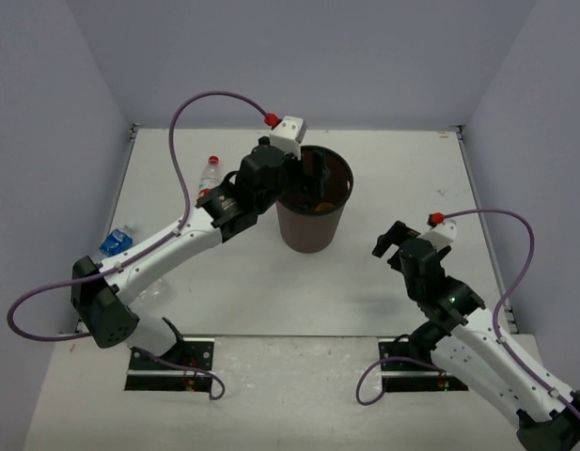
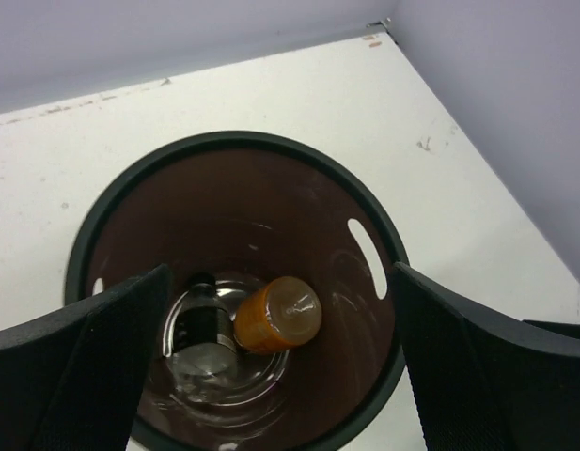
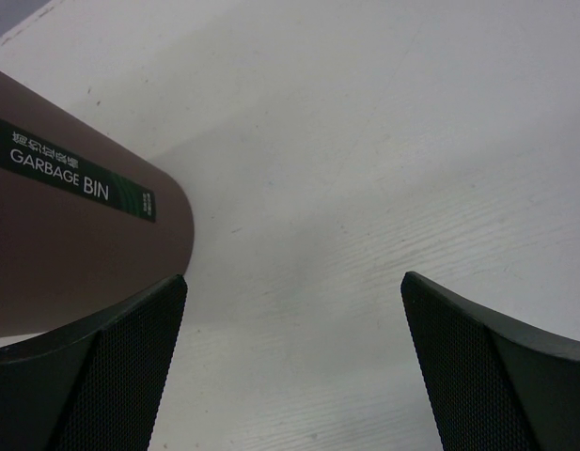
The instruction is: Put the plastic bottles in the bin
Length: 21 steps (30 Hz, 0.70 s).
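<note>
Quick tally, nothing fancy. Bins: just one, the dark brown bin [image 1: 313, 225]. It has one green sticker [image 3: 75, 171] on the side and two slots [image 2: 365, 258] cut in its wall.

Bottles: I count five total. Two are down inside the bin, one orange bottle [image 2: 278, 315] and one clear bottle with a dark label [image 2: 203, 324]. Three more lie out on the surface [image 1: 384, 169], one red-capped bottle [image 1: 210, 171], one blue-label bottle [image 1: 117, 242] and one clear bottle partly behind the left arm.

Arms: two, a left arm [image 1: 177, 240] and a right arm [image 1: 478, 343]. Each carries two black fingers, so four: left fingers [image 2: 92, 357] and right fingers [image 3: 92, 376]. Purple cables: one per arm, so two.
</note>
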{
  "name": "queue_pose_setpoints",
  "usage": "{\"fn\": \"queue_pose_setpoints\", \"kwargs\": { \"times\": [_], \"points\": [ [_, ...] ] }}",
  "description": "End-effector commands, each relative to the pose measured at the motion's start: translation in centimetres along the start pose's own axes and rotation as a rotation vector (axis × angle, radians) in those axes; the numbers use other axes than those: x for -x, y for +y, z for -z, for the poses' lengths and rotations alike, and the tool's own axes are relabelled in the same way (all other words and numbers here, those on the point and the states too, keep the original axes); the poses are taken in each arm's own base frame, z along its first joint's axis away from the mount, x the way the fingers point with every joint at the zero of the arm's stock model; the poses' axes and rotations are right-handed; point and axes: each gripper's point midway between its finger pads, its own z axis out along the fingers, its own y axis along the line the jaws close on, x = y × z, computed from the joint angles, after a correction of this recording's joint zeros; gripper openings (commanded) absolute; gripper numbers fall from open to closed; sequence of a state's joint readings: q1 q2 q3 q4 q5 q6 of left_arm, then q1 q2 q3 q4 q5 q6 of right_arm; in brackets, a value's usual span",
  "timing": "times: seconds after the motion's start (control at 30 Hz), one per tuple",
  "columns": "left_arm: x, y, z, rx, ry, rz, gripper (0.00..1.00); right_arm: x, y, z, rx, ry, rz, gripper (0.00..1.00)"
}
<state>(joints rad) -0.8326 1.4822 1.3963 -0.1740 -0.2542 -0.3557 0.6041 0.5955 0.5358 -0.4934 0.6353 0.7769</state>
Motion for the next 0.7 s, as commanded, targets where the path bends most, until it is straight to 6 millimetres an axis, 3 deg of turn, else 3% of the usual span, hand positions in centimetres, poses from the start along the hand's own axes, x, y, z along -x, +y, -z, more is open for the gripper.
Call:
{"fn": "queue_pose_setpoints", "kwargs": {
  "times": [0.0, 0.17, 0.3, 0.43, 0.5, 0.57, 0.67],
  "points": [
    [4.2, 1.9, 2.8, 0.116, -0.084, 0.028, 1.00, 0.4, 0.3, -0.3, -0.001, -0.020, -0.017, 0.99],
    [5.7, 6.3, 5.1, 0.316, -0.112, 0.057, 1.00, 0.5, 0.4, -0.2, 0.004, -0.021, -0.021, 0.99],
    [7.4, 9.1, 7.2, 0.307, -0.169, 0.119, 1.00, 0.2, 0.3, -0.3, -0.003, -0.012, -0.009, 0.99],
    [7.0, 12.8, 7.1, 0.352, -0.154, 0.139, 1.00, 0.2, 0.4, -0.4, -0.002, -0.011, -0.007, 0.99],
    [5.8, 16.0, 6.3, 0.345, -0.109, 0.139, 1.00, 0.3, 0.3, -0.4, -0.006, -0.013, -0.006, 0.99],
    [5.3, 17.2, 5.7, 0.301, -0.099, 0.126, 1.00, 0.3, 0.3, -0.4, -0.009, -0.016, -0.005, 0.99],
    [3.0, 21.3, 4.4, 0.257, -0.031, 0.116, 1.00, 0.4, 0.4, -0.3, -0.002, -0.018, -0.011, 0.99]
  ]
}}
